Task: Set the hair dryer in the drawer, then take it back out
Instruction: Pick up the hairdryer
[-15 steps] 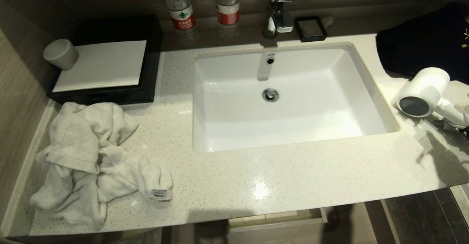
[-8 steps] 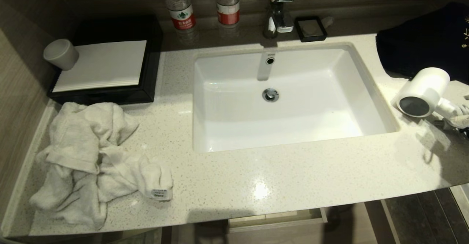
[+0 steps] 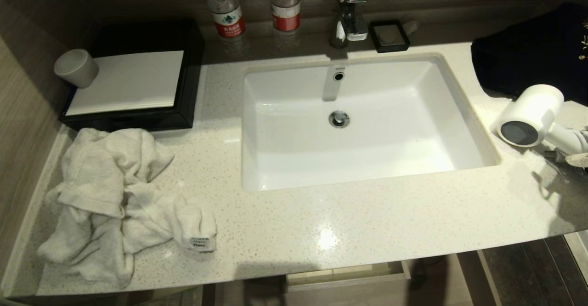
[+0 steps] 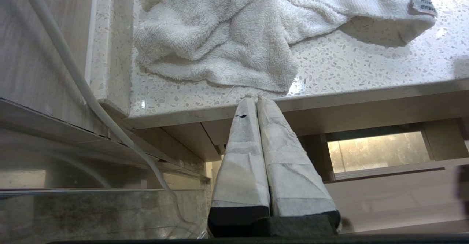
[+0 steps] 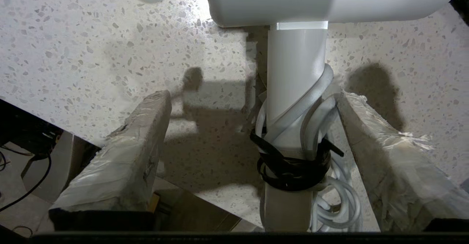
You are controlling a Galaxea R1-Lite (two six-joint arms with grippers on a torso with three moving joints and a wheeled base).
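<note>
1. The hair dryer [image 3: 533,115] is lying on the countertop [image 3: 349,223], to the right of the sink [image 3: 363,122], with its dark round end facing the front.
2. The right gripper [image 5: 253,126] is standing with its jaws spread wide, straddling the white handle [image 5: 295,86]. One finger is sitting just beside the handle's wrapped cord [image 5: 329,185], the other well clear on the far side. Neither is pressing on it, so the dryer is not being held.
3. The cord is looping around the handle between the fingers, bound by a black tie [image 5: 293,167].
4. The drawer [image 3: 347,276] is showing partly pulled out under the counter edge, well below and to the left of the right gripper. Nothing is visible inside the strip that shows.
5. The left gripper [image 4: 256,101] is parked with its fingers pressed together, pointing at the counter edge just below the towel [image 4: 256,35].
6. From this layout alone I cannot tell whether this is the start or the end of the task: a dryer resting out of the drawer and open jaws around it are fitting both.
</note>
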